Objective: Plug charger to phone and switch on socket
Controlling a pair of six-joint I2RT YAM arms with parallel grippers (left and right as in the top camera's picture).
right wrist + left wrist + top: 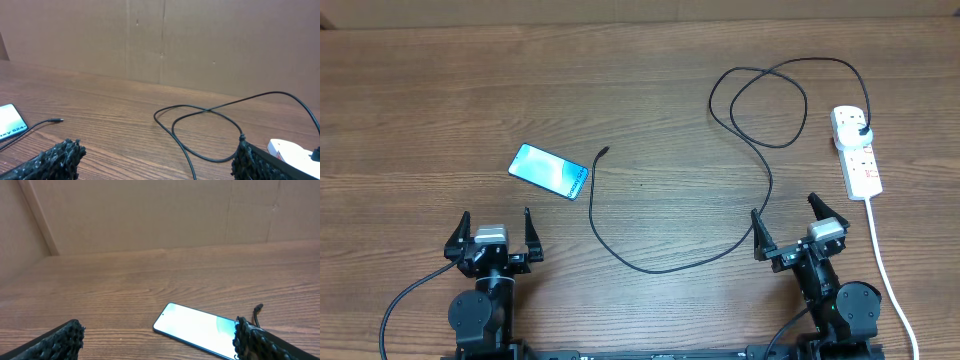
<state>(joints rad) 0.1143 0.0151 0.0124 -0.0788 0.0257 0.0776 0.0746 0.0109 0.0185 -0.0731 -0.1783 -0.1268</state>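
Right now you're at the first step: your left gripper point(495, 216) and right gripper point(783, 207) sit at the near edge, jaws wide and empty. The phone point(549, 171) lies face up ahead of the left arm, the charger point(660, 271) has its connector tip point(605, 151) near it but apart, and its plug point(863, 132) looks seated in the socket point(857, 150). Next, I judge, you need a fine pinch just behind that tip, aligned to the phone's port.

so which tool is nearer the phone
Left. The phone lies just ahead of the left tool, slightly to its right. The right tool is far off to the phone's right, near the socket.
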